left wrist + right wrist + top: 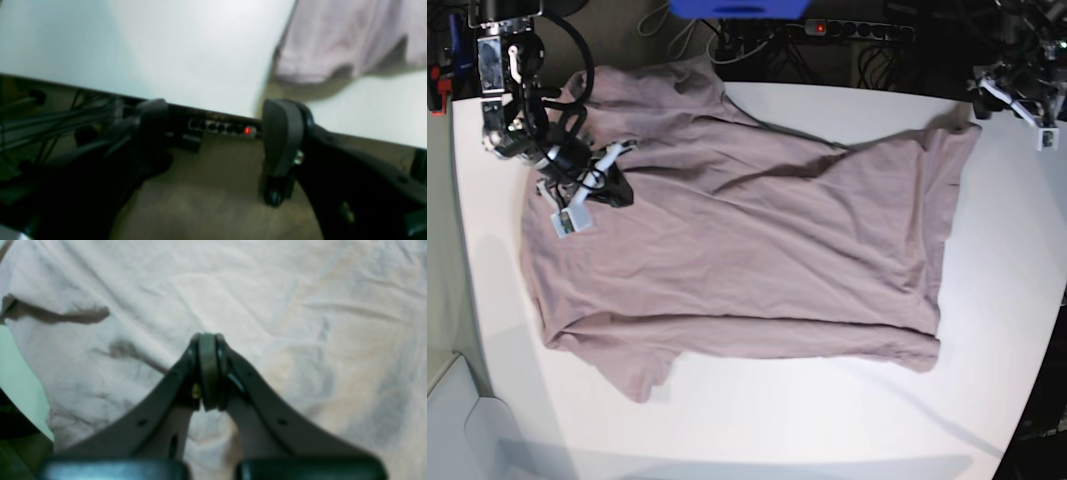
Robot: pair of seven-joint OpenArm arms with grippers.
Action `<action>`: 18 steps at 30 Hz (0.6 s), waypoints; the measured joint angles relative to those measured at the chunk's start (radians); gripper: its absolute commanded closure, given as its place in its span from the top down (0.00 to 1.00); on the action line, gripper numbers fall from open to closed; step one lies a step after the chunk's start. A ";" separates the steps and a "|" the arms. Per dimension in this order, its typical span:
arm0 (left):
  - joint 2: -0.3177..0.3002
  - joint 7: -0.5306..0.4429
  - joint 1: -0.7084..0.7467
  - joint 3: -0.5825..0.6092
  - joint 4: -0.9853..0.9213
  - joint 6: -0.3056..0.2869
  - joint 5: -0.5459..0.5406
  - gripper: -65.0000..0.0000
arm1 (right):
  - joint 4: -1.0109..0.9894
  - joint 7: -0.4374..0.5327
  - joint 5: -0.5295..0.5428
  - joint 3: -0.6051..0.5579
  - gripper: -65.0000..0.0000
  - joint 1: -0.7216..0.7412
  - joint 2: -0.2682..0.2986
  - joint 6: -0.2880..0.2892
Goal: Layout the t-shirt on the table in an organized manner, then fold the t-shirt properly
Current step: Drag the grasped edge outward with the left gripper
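Note:
The mauve-brown t-shirt (747,250) lies spread and wrinkled across the white table (1007,300). One corner of it reaches toward the far right edge. My right gripper (208,340) is shut, its tips pressed together well above the cloth. No fabric shows between them. In the base view it sits over the shirt's left part (619,187). My left gripper (217,130) stands open and holds nothing. It hangs at the table's edge, with the t-shirt's corner (350,43) just beyond its right finger (283,133). The left arm (1017,95) is at the table's far right corner.
A power strip (230,128) with a red light lies on the floor beyond the table edge, among cables (50,123). It also shows in the base view as a power strip (847,28), with a blue object (737,8) at the top.

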 measured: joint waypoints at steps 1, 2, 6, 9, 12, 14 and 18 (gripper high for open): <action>0.006 -0.002 -0.007 0.014 -0.002 0.000 0.021 0.67 | 0.000 0.000 0.000 0.000 0.00 -0.002 0.000 0.000; 0.006 -0.001 -0.013 0.028 -0.002 0.000 0.036 0.67 | 0.000 0.000 0.000 0.000 0.00 -0.003 0.000 0.000; 0.028 -0.005 -0.026 0.051 0.008 0.000 0.050 0.67 | 0.000 -0.001 0.000 0.000 0.00 -0.003 0.000 0.000; 0.022 -0.005 -0.024 0.093 0.008 0.000 0.056 0.67 | 0.000 -0.001 0.000 0.000 0.00 -0.003 0.000 0.000; 0.025 -0.005 -0.027 0.123 0.008 0.000 0.054 0.67 | 0.000 -0.002 0.000 0.000 0.00 -0.003 0.000 0.000; 0.025 -0.012 -0.033 0.128 0.007 0.000 0.055 0.67 | 0.000 -0.001 0.000 0.000 0.00 -0.003 0.000 0.000; 0.025 -0.055 -0.048 0.128 -0.007 0.000 0.055 0.66 | 0.000 -0.001 0.000 0.000 0.00 -0.002 0.000 0.000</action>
